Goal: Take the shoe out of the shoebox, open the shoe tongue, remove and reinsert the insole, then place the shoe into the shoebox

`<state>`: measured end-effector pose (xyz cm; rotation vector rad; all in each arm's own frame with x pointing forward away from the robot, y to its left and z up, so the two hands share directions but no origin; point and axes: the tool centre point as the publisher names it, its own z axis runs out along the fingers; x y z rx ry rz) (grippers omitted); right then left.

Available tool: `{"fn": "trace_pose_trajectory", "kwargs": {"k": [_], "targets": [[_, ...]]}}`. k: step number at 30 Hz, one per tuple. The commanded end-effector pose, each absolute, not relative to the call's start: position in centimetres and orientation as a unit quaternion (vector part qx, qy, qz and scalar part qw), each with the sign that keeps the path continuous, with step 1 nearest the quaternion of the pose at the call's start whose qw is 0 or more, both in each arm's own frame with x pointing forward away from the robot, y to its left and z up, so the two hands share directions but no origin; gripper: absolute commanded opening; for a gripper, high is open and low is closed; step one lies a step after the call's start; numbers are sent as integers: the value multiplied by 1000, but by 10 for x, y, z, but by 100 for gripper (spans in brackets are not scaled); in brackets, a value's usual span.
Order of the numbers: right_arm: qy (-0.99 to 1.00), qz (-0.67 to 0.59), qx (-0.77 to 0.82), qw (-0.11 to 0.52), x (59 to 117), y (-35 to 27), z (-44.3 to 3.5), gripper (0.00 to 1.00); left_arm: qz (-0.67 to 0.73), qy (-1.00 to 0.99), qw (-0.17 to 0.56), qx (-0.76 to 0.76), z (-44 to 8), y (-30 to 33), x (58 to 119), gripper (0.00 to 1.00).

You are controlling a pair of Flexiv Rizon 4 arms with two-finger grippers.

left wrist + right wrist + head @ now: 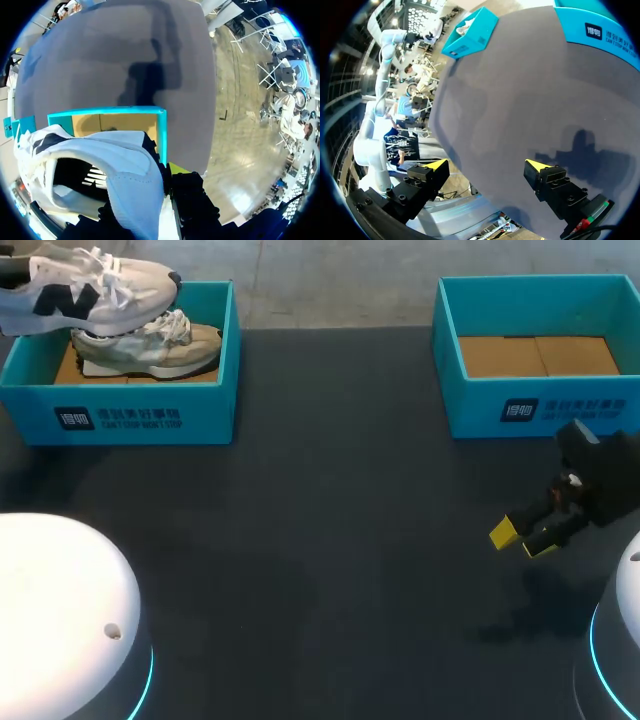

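Two shoes, two blue boxes and two claws are in view.

The left claw point(150, 195) is clenched on the heel end of the raised shoe point(90, 290). The pale heel fabric runs down between its fingers. One yellow fingertip point(176, 168) shows just beside the fabric, and the other is hidden behind the shoe. The shoe's dark opening gapes beside this claw, and its dark side marking sits farther out along the shoe.

The raised shoe hangs above the left box point(130, 415). The box's blue rim and brown cardboard floor lie ahead of and under the left claw.

The other shoe point(150, 348), beige and white, rests inside the left box, right under the raised one. Whether the two shoes touch cannot be told.

The right claw point(522, 538) is released. Its two yellow tips stand far apart with only dark tabletop point(330, 540) under the gap, and it hovers over that surface touching none of the things.

The right box point(540, 405) stands near, ahead of the right claw, with its brown cardboard floor showing. The left box and both shoes are well apart from the right claw, far ahead of it across the tabletop. From that claw's wrist, a bit of white shoe peeks over the left box's rim.
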<state>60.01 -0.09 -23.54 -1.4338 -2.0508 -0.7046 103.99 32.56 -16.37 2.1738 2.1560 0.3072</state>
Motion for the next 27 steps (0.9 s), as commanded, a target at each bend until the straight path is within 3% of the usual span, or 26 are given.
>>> {"fn": "trace_pose_trajectory", "kwargs": {"k": [1,12,27], "targets": [[-760,-260,-532,267,599,-1,-235,100,93,697,23,711,-161,310,1016,0],[-760,-260,-532,267,599,-1,-235,100,86,710,-10,699,-146,288,964,0],[-760,-260,-532,267,599,-1,-235,100,78,698,1,712,-137,260,912,0]]}}
